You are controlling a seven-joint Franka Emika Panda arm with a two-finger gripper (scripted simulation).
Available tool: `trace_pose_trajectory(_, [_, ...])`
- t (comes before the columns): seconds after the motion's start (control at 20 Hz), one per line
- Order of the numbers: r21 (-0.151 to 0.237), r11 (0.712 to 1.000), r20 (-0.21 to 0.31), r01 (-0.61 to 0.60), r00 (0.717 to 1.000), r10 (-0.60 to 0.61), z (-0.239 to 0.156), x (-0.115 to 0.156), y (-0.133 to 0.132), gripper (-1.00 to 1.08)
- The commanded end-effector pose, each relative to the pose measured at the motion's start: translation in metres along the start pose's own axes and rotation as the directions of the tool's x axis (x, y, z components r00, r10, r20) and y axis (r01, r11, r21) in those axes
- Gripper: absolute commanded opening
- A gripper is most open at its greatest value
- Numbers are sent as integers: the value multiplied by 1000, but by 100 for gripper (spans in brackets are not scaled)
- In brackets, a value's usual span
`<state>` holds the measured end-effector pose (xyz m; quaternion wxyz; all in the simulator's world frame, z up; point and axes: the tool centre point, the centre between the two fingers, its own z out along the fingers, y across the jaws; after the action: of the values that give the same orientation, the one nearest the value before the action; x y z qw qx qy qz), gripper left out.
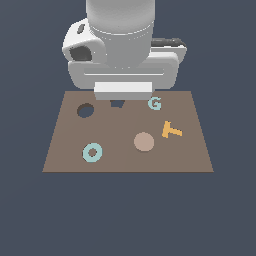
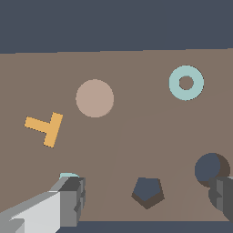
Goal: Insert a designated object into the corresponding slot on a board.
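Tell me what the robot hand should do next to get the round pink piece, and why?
Probably move the gripper over the disc and lower it. The disc lies flat on the board, nothing gripping it, between the orange T and the teal ring. The fingers stand apart with nothing between them, near the pentagon hole. The round hole is empty.

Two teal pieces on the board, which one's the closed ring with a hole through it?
The teal ring "O", near the board's front edge on the exterior view's left. The other teal piece, the "G", is an open letter near the arm.
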<state>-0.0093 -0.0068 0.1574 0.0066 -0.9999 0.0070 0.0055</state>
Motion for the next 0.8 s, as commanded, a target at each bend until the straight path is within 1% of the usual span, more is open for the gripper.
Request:
trace_pose_trajectory(0.0, [0, 1000, 0, 0, 1000, 0, 0, 0, 0, 100])
trace_pose_trajectory(0.35, [-1, 999, -1, 36, 999, -36, 9, 7, -3, 100])
trace_pose_trajectory(0.55, [-2, 996, -2, 89, 996, -89, 22, 17, -8, 100])
trace_pose_trajectory(0.75, [-4, 986, -3, 166, 986, -166, 42, 31, -16, 100])
